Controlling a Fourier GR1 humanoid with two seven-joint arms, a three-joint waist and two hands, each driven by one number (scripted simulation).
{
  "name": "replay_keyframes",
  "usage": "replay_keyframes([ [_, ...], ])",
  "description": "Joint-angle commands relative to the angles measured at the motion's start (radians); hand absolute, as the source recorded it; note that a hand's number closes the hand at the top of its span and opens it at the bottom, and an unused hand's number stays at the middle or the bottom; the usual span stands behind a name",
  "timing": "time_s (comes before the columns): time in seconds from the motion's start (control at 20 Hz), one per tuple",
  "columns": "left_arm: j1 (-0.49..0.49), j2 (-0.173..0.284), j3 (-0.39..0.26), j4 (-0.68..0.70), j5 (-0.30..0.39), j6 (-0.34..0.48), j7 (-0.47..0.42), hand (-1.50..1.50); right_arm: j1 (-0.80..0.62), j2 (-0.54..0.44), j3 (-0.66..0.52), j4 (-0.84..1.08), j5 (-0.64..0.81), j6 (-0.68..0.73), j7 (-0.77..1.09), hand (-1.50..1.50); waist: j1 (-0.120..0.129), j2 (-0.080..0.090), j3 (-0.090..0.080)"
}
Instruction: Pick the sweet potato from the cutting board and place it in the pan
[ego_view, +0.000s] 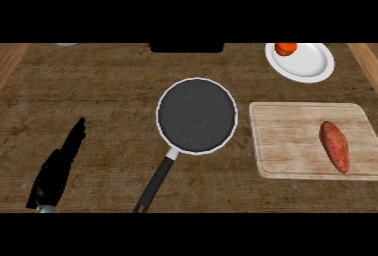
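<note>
One hand (59, 167), the left, rests straight-fingered left of the pan (196, 115); the sweet potato (334, 146) on the cutting board (288, 135), right of it, may roll when grasped.

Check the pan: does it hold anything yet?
Empty. The pan shows only its bare dark surface; the sweet potato lies on the cutting board.

We note a dark wooden tabletop (103, 90). Directly on it: black pan (196, 116) at centre, wooden cutting board (295, 135) right, white plate (306, 64) back right.
</note>
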Motion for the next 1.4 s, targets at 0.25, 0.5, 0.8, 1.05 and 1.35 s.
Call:
replay_keyframes([
  [0.25, -0.022, -0.015, 0.045, 0.092, 0.004, -0.060, -0.052, 0.00, -0.172, -0.027, 0.104, -0.005, -0.030, 0.285, 0.132, -1.50, 0.012, 0.004, 0.000],
  [0.5, -0.007, -0.016, 0.053, 0.027, -0.012, -0.081, -0.015, 0.00, -0.340, 0.027, 0.164, 0.071, 0.031, 0.321, 0.293, -1.50, 0.015, 0.003, 0.000],
  [0.8, -0.049, -0.043, 0.052, 0.011, -0.053, -0.076, 0.055, 0.00, -0.486, 0.132, 0.222, 0.151, 0.068, 0.396, 0.397, -1.50, 0.014, 0.003, 0.001],
  [1.05, 0.062, -0.057, 0.047, -0.019, -0.061, -0.071, -0.021, 0.00, -0.575, 0.123, 0.279, 0.218, 0.105, 0.540, 0.478, -1.50, 0.029, 0.004, 0.000],
  [1.35, -0.006, -0.067, 0.074, -0.013, -0.080, -0.093, 0.050, 0.00, -0.586, 0.189, 0.303, 0.241, 0.138, 0.596, 0.549, -1.50, 0.004, 0.000, 0.000],
])
